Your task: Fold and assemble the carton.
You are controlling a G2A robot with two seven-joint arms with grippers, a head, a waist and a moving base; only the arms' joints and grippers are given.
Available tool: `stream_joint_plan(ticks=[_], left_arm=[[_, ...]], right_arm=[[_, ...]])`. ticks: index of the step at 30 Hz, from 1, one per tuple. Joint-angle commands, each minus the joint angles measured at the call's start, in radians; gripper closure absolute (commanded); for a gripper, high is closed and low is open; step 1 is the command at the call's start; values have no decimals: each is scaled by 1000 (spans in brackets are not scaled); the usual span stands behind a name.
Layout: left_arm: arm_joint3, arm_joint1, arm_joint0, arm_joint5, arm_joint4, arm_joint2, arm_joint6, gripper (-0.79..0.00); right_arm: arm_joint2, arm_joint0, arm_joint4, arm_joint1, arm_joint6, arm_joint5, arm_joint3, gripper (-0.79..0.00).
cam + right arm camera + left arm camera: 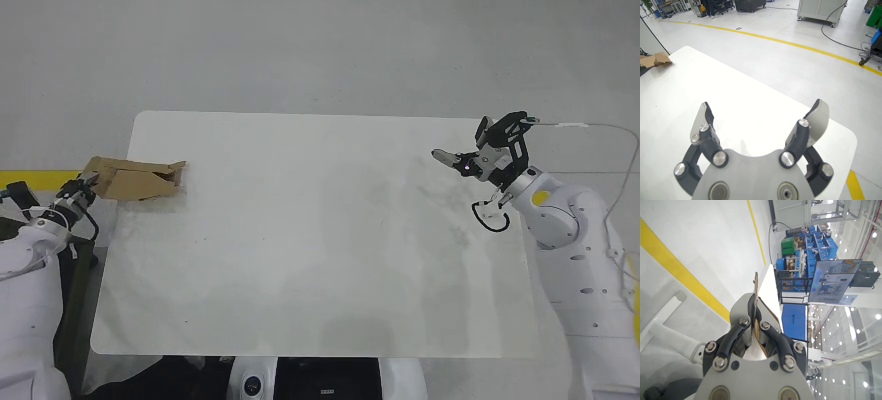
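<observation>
Surface point(300, 250) spreads white before me; the carton point(135, 180) lies half-collapsed at its far left corner, overhanging the edge. I judge it light, stiff cardboard that creases easily, best held by a flap edge near a fold. My left tool point(754, 306) is clamped on one flap there. My right tool point(762, 113) hovers spread apart above the far right corner.
</observation>
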State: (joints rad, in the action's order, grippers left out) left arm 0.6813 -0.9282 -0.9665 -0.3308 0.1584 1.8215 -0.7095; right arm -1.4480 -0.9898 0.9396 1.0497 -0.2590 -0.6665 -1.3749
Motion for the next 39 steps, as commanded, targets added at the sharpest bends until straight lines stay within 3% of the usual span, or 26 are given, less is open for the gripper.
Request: stream_joint_plan(ticks=[1, 11, 21, 28, 35, 39], left_arm=[[8, 1, 6, 1, 20, 4, -4, 0], [133, 4, 31, -20, 86, 1, -66, 0], [254, 6, 59, -45, 108, -51, -187, 0], [352, 2, 73, -110, 83, -141, -304, 0], [444, -14, 82, -108, 166, -259, -442, 0], [493, -31, 83, -121, 203, -342, -449, 0]], right_arm=[[0, 0, 0, 0, 0, 0, 0, -785], [0, 0, 0, 0, 0, 0, 0, -785], [0, 0, 0, 0, 0, 0, 0, -785], [0, 0, 0, 0, 0, 0, 0, -785], [0, 0, 0, 0, 0, 0, 0, -785], [0, 0, 0, 0, 0, 0, 0, -785]])
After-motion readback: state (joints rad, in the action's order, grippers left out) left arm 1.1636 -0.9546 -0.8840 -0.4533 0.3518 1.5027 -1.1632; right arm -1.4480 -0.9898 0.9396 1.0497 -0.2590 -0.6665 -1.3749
